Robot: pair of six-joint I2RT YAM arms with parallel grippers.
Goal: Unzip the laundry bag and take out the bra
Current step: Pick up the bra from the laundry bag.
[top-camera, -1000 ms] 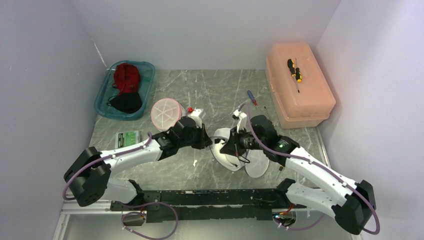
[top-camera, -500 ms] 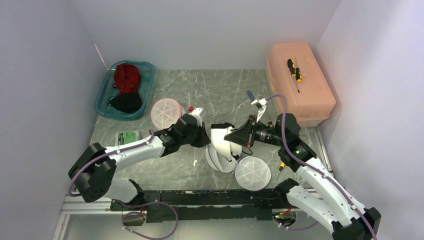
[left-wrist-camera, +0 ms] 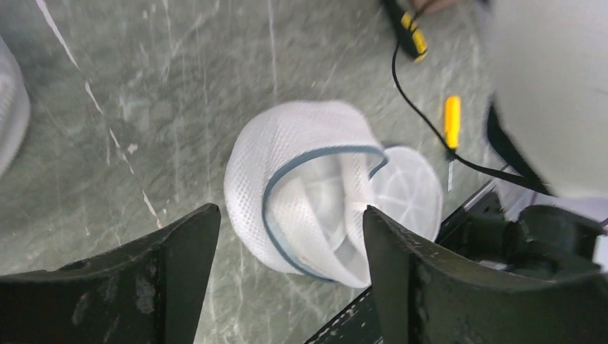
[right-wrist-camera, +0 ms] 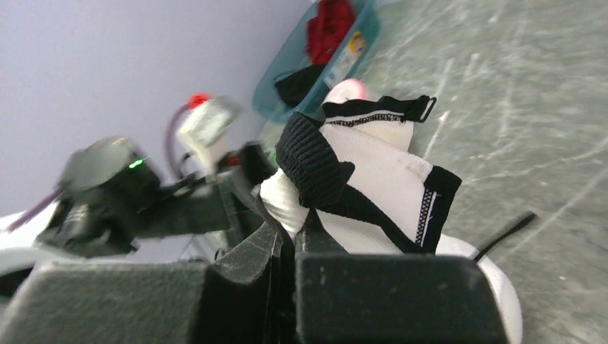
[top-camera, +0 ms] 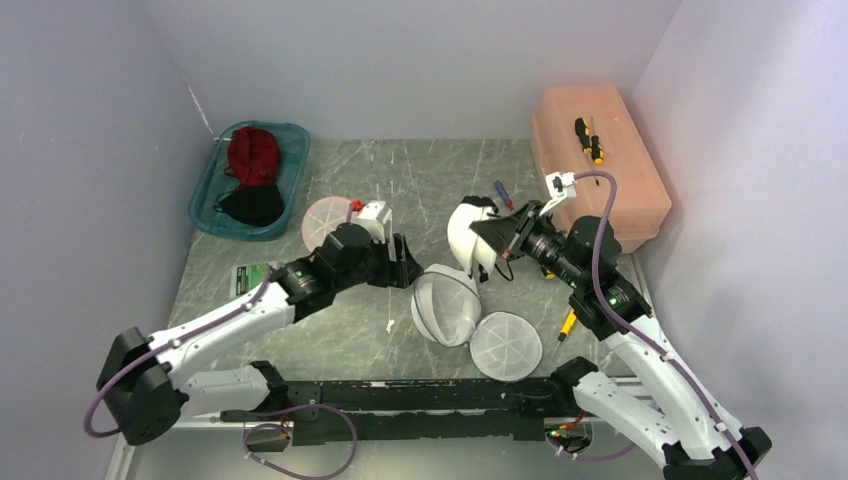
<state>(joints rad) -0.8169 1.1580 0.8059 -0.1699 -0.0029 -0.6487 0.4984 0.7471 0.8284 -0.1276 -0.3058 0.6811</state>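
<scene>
The white mesh laundry bag (top-camera: pixel 444 306) lies open on the table with its round flap (top-camera: pixel 505 345) folded out beside it. In the left wrist view the bag (left-wrist-camera: pixel 308 193) gapes along its grey zipper edge. My left gripper (top-camera: pixel 404 266) is open just left of the bag, fingers (left-wrist-camera: pixel 179 244) spread wide with nothing held. The white bra with black trim (top-camera: pixel 467 235) hangs in the air above and right of the bag. My right gripper (top-camera: pixel 503 240) is shut on it; the pinched fabric (right-wrist-camera: pixel 373 186) bunches above the closed jaws (right-wrist-camera: pixel 290 233).
A teal tray (top-camera: pixel 292 190) with red and black cloth stands at the back left, a pink round bag (top-camera: pixel 326 221) beside it. An orange box (top-camera: pixel 598 185) with a screwdriver on top fills the back right. A yellow-handled screwdriver (top-camera: pixel 566 324) lies right of the bag.
My right gripper has lifted the bra up and to the right, out of the bag. My left gripper has opened, let go of the bag and risen a little.
</scene>
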